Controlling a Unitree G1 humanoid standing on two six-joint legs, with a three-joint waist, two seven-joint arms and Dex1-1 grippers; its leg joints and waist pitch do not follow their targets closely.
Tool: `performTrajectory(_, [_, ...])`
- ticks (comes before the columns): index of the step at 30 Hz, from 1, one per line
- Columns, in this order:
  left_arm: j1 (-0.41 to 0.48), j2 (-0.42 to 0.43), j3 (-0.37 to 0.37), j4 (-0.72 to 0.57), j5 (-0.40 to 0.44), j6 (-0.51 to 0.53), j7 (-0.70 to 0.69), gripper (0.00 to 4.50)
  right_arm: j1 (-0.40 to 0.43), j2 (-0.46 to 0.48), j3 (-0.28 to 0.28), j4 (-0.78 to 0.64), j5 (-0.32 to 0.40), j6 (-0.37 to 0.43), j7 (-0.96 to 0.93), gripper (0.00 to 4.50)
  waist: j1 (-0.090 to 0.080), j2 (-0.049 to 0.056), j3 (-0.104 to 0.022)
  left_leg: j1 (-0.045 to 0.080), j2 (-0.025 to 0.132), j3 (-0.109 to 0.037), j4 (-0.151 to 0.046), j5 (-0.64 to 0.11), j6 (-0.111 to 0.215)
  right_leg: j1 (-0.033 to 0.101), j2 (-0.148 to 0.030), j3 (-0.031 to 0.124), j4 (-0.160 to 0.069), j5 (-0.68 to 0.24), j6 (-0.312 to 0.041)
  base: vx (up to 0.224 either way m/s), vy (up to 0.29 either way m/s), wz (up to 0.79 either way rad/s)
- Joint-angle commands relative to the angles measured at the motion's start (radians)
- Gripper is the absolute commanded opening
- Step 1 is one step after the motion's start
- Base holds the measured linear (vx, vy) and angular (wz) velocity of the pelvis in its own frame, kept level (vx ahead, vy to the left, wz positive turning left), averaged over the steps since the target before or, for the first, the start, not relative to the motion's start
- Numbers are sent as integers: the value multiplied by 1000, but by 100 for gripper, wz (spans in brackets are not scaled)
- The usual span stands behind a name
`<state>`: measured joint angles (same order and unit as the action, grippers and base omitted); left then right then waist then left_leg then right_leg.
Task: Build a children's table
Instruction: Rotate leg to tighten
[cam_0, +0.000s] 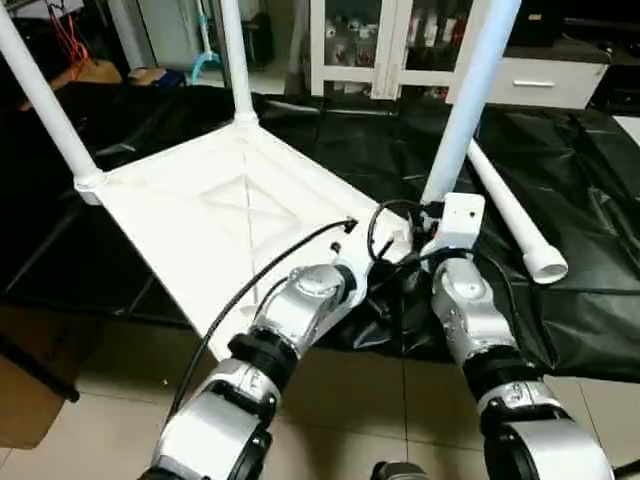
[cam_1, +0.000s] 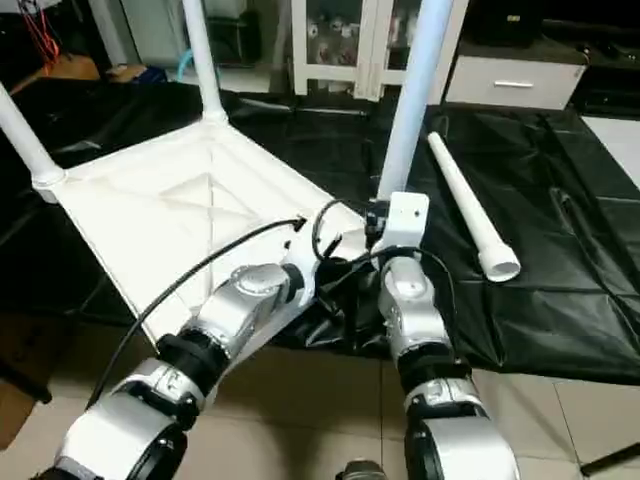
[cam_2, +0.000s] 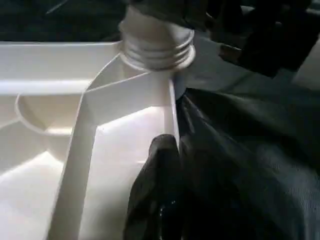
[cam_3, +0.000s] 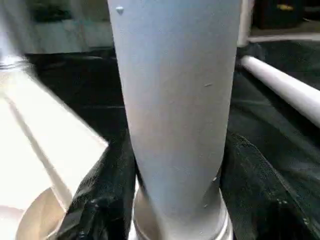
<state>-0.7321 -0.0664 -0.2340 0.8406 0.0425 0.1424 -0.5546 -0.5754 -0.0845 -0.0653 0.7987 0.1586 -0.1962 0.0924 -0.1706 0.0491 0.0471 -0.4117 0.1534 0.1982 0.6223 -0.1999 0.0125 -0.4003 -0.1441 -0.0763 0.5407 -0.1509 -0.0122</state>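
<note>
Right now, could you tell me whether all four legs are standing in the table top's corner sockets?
No, one white leg lies loose on the black sheet beside the table top.

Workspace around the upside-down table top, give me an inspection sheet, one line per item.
Surface: black sheet over a raised work table on a tiled floor.
Job's things: table top underside up, three legs upright in corner sockets; fourth leg lying loose on the sheet.
Clutter: cardboard at the floor's edge.
Grippers: left claw shut at the top's rim; right claw around the near leg.
Cables: black cable along the left forearm.
Surroundings: white glass-door cabinet behind.
</note>
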Motion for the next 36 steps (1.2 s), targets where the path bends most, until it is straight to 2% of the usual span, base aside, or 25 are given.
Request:
performTrajectory(1, [13, 38, -25, -63, 5, -78, -111, 0, 38, -10, 39, -71, 18, 12, 118, 269, 6, -13, -72, 14, 61, -40, -105, -408, 75, 46, -19, 6, -47, -229, -197, 0, 0, 0])
performTrajectory(2, [16, 42, -27, -66, 5, -82, -119, 0, 42, -14, 39, -78, 19, 13, 124, 282, 5, -14, -71, 12, 62, -39, -105, -391, 88, 46, -20, 8, -45, -216, -202, 0, 0, 0])
performTrajectory(3, [50, 90, -42, -100, -1, -119, -209, 0, 82, -56, 52, -167, 29, 24, 193, 296, 9, -12, -72, 16, 63, -37, -102, -372, 102, 44, -21, 9, -46, -222, -205, 0, 0, 0])
performTrajectory(4, [61, 105, -44, -110, -5, -127, -238, 0, 94, -72, 56, -192, 31, 24, 217, 304, 17, -15, -73, 18, 63, -36, -100, -347, 116, 44, -20, 10, -44, -211, -212, 0, 0, 0])
performTrajectory(5, [81, 136, -52, -131, -12, -145, -291, 0, 119, -103, 56, -240, 49, 35, 263, 305, 18, -14, -73, 18, 65, -34, -99, -335, 125, 42, -19, 12, -42, -205, -215, 0, 0, 0])
performTrajectory(7, [98, 168, -60, -149, -19, -164, -344, 0, 142, -135, 56, -281, 71, 43, 317, 315, 30, -10, -74, 27, 68, -31, -97, -307, 140, 38, -16, 15, -35, -179, -225, 0, 0, 0])
performTrajectory(8, [122, 209, -65, -181, -41, -169, -415, 0, 179, -192, 65, -337, 101, 68, 421, 331, 41, -8, -75, 33, 68, -26, -93, -284, 142, 32, -13, 20, -30, -156, -239, 0, 0, 0])
performTrajectory(10, [156, 262, -69, -236, -78, -157, -514, 0, 234, -285, 83, -413, 148, 143, 593, 353, 58, -10, -77, 30, 71, -28, -90, -239, 157, 44, -15, 21, -19, -112, -245, 29, 1, 2])
performTrajectory(11, [166, 276, -71, -252, -89, -152, -542, 0, 251, -311, 87, -436, 161, 171, 643, 361, 83, -6, -78, 31, 73, -27, -86, -168, 187, 44, -12, 23, -5, -27, -260, 57, 2, 4])
performTrajectory(12, [176, 290, -74, -269, -97, -144, -568, 0, 267, -339, 88, -455, 178, 197, 695, 375, 91, -3, -81, 34, 72, -26, -81, -111, 203, 42, -12, 25, 1, 26, -268, 55, 1, 2])
performTrajectory(14, [194, 306, -79, -300, -115, -126, -612, 0, 293, -389, 88, -488, 213, 235, 786, 375, 103, -7, -81, 35, 71, -24, -77, -78, 215, 42, -11, 25, 4, 48, -273, 0, 0, 0])
performTrajectory(15, [204, 312, -79, -317, -128, -112, -636, 0, 305, -421, 87, -501, 231, 250, 834, 375, 118, -8, -80, 37, 73, -23, -77, -74, 219, 42, -14, 27, 4, 38, -276, 0, 0, 0])
performTrajectory(17, [209, 312, -77, -324, -132, -112, -647, 0, 311, -447, 83, -504, 247, 268, 880, 375, 132, -8, -76, 38, 75, -20, -82, -111, 198, 41, -15, 29, -2, -29, -269, 0, 0, 0])
performTrajectory(19, [212, 312, -77, -334, -136, -109, -652, 0, 316, -472, 82, -506, 261, 282, 924, 375, 136, -13, -71, 37, 75, -19, -93, -204, 145, 39, -13, 32, -12, -143, -250, 0, 0, 0])
performTrajectory(21, [211, 314, -78, -341, -141, -104, -656, 0, 319, -499, 88, -497, 275, 301, 980, 375, 140, -15, -68, 40, 75, -20, -97, -264, 108, 38, -13, 34, -19, -207, -233, 0, 0, 0])
performTrajectory(23, [209, 315, -79, -343, -143, -102, -659, 0, 321, -512, 94, -496, 279, 318, 1012, 375, 147, -14, -68, 46, 76, -18, -100, -286, 82, 33, -12, 37, -22, -230, -223, 0, 0, 0])
performTrajectory(24, [209, 317, -80, -347, -144, -99, -662, 0, 323, -516, 94, -498, 282, 324, 1025, 375, 148, -17, -68, 40, 74, -18, -101, -282, 76, 35, -11, 39, -20, -226, -219, 0, 0, 0])
performTrajectory(25, [208, 317, -81, -349, -145, -97, -663, 0, 323, -519, 95, -499, 287, 334, 1039, 351, 149, -19, -69, 40, 73, -17, -101, -282, 75, 34, -11, 40, -20, -226, -216, 0, 0, 0])
performTrajectory(27, [207, 317, -80, -352, -144, -91, -665, 0, 323, -524, 97, -502, 292, 344, 1056, 342, 151, -20, -70, 41, 73, -15, -99, -272, 79, 33, -11, 43, -20, -221, -215, 0, 0, 0])
performTrajectory(30, [205, 315, -78, -355, -141, -90, -668, 0, 315, -525, 93, -498, 304, 363, 1078, 323, 155, -18, -72, 41, 73, -12, -95, -231, 96, 32, -10, 44, -16, -188, -223, 0, 0, 0])
performTrajectory(31, [205, 314, -78, -355, -140, -90, -670, 0, 312, -525, 93, -496, 311, 376, 1088, 299, 157, -16, -73, 42, 73, -11, -94, -219, 102, 32, -9, 44, -15, -176, -227, 0, 0, 0])
performTrajectory(33, [205, 314, -79, -355, -139, -90, -673, 0, 308, -526, 94, -492, 313, 379, 1096, 289, 160, -18, -74, 41, 73, -9, -92, -204, 111, 32, -9, 44, -13, -162, -232, 0, 0, 0])
performTrajectory(36, [203, 317, -88, -354, -141, -92, -679, 0, 310, -533, 103, -495, 320, 415, 1127, 256, 166, -16, -72, 40, 73, -8, -91, -201, 114, 33, -8, 43, -13, -173, -234, 0, 0, 0])
